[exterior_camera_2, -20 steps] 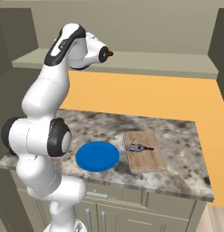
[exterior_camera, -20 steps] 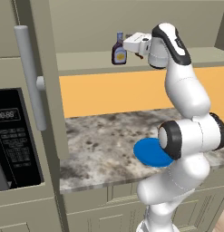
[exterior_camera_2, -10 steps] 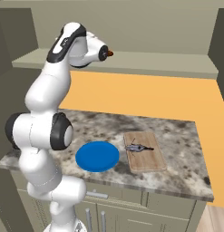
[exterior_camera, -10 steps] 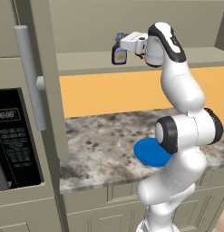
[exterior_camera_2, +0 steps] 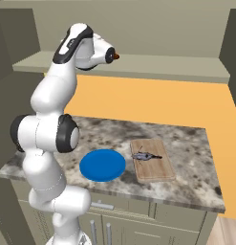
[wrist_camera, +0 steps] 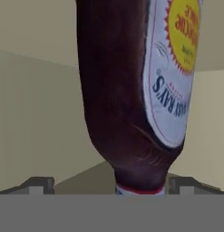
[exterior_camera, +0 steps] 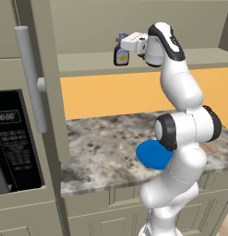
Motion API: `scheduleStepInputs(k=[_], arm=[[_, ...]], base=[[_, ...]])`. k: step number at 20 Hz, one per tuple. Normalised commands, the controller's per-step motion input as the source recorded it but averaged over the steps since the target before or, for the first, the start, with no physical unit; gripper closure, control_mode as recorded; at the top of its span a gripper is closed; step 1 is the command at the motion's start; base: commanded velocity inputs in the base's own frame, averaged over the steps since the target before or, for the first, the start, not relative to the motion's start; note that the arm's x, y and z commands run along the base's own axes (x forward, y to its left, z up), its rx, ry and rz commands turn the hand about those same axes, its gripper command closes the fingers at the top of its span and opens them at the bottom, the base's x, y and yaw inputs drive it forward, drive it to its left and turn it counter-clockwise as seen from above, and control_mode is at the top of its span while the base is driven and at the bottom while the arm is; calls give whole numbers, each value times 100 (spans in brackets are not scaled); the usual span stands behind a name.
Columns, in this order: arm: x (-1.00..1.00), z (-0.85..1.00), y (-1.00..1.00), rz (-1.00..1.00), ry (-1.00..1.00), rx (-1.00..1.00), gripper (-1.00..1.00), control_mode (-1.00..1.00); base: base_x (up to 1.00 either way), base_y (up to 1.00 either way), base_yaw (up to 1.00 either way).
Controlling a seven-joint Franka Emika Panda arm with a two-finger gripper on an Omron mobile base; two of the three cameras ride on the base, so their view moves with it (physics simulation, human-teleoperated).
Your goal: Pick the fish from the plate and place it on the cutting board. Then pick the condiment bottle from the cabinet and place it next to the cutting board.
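The condiment bottle, dark brown with a yellow-white label, stands on the cabinet shelf. My gripper is level with it and open. In the hand view the bottle looms very close, its narrow end down between my two fingertips, which stand wide on either side without touching it. On the counter the fish lies on the cutting board. The blue plate lies bare just left of the board.
A tall unit with a grey bar handle and a black microwave stand left of the counter. An orange wall panel backs the counter. A small brown lump sits on the cabinet shelf, right of the bottle.
My hand has crept a little closer to the bottle on the shelf, so the fingers now flank it. The bottle, fish, board and plate have not moved.
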Motion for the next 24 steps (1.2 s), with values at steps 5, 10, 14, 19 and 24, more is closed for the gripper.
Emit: scheduleStepInputs(k=[5, 10, 14, 19, 24], arm=[[16, 0, 9, 0, 0, 0, -100, -100], [19, 0, 4, 0, 1, 0, -100, -100], [2, 0, -1, 0, 0, 0, -100, -100], [-21, 0, -2, 0, 0, 0, -100, -100], [-21, 0, 0, 0, 0, 0, 100, -100]], base=[[0, 0, 0], [0, 0, 0], [0, 0, 0], [0, 0, 0], [0, 0, 0]])
